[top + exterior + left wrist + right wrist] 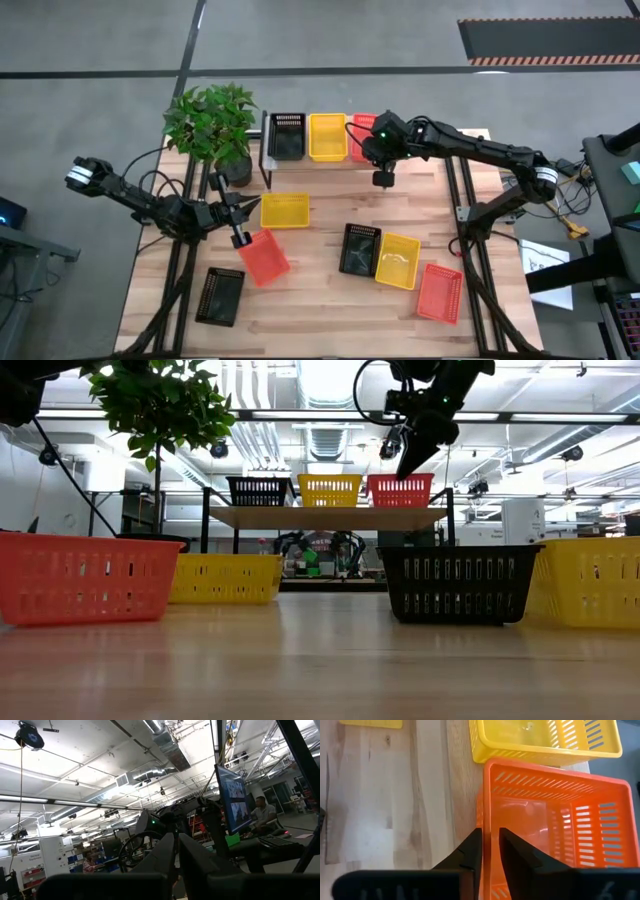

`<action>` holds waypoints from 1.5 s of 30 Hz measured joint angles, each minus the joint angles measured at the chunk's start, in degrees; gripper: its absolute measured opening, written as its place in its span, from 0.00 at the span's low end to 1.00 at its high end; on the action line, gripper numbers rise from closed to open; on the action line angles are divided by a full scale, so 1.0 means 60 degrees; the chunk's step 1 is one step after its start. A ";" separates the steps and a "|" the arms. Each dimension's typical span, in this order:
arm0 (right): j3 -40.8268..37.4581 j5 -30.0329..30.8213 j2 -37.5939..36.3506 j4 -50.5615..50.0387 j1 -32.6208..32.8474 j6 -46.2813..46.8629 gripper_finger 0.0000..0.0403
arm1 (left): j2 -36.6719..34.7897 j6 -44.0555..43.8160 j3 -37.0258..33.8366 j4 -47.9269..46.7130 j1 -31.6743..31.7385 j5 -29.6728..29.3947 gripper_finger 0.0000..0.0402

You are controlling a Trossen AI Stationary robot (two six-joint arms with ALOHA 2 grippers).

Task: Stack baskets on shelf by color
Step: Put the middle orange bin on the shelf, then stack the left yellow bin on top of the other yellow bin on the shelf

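Observation:
The shelf [400,160] [330,517] stands at the table's far side and carries one black basket [287,135], one yellow basket [327,136] and one orange basket [360,124] [400,490], side by side on their bottoms. My right gripper [381,160] [405,468] [490,837] reaches down over the orange one, opening around its wall. On the table lie a yellow basket [285,210], an orange basket [264,257], two black baskets [220,296] [360,248], another yellow [398,260] and another orange [440,292]. My left gripper [238,208] [176,845] hangs shut in the air by the table's yellow basket. My right gripper is letting go of the shelf's orange basket at the rim of its near wall [489,795], about mid-length. The thin wall runs into the narrow gap between the two fingers, one finger [520,857] inside and one [470,852] outside. It comes from above, slanting down. The basket stands level on the shelf board.
A potted plant [212,125] [155,410] stands at the table's far left corner, beside the shelf's left end. Bare table top [320,320] lies along the near edge and between the two groups of baskets. The room behind holds benches, screens and a seated person [262,812].

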 joint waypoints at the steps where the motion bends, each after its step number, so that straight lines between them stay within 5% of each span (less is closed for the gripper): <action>1: 0.0000 0.0012 -0.0012 -0.0036 0.0000 0.0063 0.16 | 0.0000 0.0000 0.0000 0.0000 0.0001 0.0000 0.03; 13: 0.1342 -0.0003 -0.0315 -0.1888 0.0341 0.2115 0.24 | 0.0000 0.0000 -0.0002 0.0000 0.0001 0.0000 0.03; 20: 0.1248 -0.0084 -0.0897 -0.2245 0.2351 0.3925 0.23 | 0.0000 -0.0087 0.0013 -0.0010 -0.0017 0.0000 0.03; 31: 0.0334 0.0522 -0.0180 0.1915 0.5603 0.3799 0.20 | 0.0051 -0.0291 0.0018 -0.0004 -0.0024 0.0000 0.03; 45: -0.0160 0.0592 0.2367 0.5180 0.6240 0.3221 0.20 | 0.0108 -0.0291 0.0018 -0.0001 -0.0024 0.0000 0.03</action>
